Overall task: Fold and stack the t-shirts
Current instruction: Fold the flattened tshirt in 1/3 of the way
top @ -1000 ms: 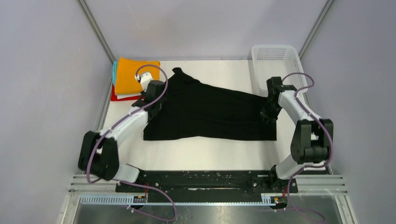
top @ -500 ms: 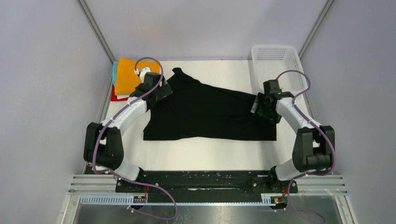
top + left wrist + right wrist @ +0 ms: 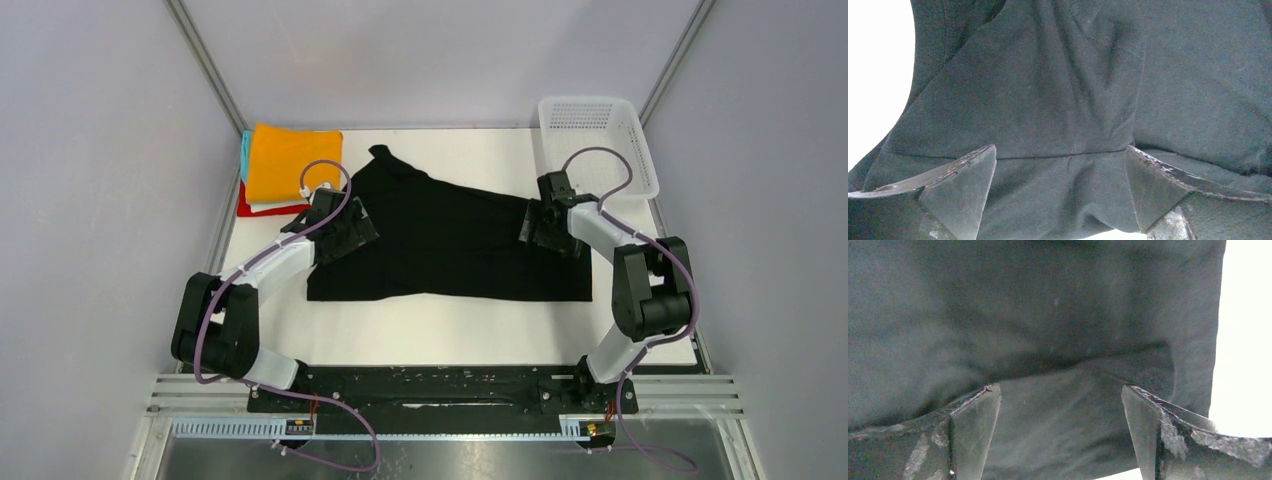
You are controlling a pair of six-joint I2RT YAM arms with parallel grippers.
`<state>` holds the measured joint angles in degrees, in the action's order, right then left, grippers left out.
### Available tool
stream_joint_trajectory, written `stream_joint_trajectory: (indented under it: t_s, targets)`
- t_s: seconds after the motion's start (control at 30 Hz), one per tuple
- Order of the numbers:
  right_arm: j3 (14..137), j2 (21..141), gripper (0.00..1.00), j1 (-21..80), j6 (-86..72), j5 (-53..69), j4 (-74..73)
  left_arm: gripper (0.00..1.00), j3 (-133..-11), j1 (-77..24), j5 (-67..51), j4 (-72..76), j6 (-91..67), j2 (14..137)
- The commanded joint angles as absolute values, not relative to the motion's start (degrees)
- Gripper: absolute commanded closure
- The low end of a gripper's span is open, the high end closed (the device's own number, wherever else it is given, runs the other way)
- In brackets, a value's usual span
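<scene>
A large black t-shirt (image 3: 450, 245) lies folded lengthwise across the middle of the white table. Folded t-shirts (image 3: 285, 160) sit stacked at the back left, orange on top, with white, red and teal edges showing below. Over the shirt's left end hovers my left gripper (image 3: 358, 230), open, its fingers spread above the black cloth (image 3: 1058, 125) with nothing between them. At the shirt's right end my right gripper (image 3: 528, 228) is open too, and only flat black fabric (image 3: 1048, 340) shows between its fingers.
A white mesh basket (image 3: 595, 140) stands at the back right, just behind the right arm. Grey walls close in the table on three sides. Bare white table (image 3: 450, 325) lies in front of the shirt.
Both grippers have opened above the black shirt, which still lies flat. Both have moved inward over its ends, the left also toward the near edge.
</scene>
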<state>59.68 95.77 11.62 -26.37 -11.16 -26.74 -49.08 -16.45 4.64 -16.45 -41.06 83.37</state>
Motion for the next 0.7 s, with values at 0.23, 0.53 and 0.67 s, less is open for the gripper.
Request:
stream_joint_trajectory:
  t_s: [0.23,0.53,0.67]
  targets:
    - [67.1,95.1,0.01,7.8,-23.3,-15.3,-23.2,0.01,-49.9,-16.4,4.8,-14.2,-41.6,84.7]
    - [56.7,87.6,0.0,17.1,-23.8,-5.7,-19.0,0.01,-51.4,-16.4,0.3,-8.6,-42.9,88.4]
    - [53.6,89.3,0.01,19.3,-25.6,-2.4,-14.9,0.01,-50.5,-16.5,-0.9,-7.1,-43.5,90.6]
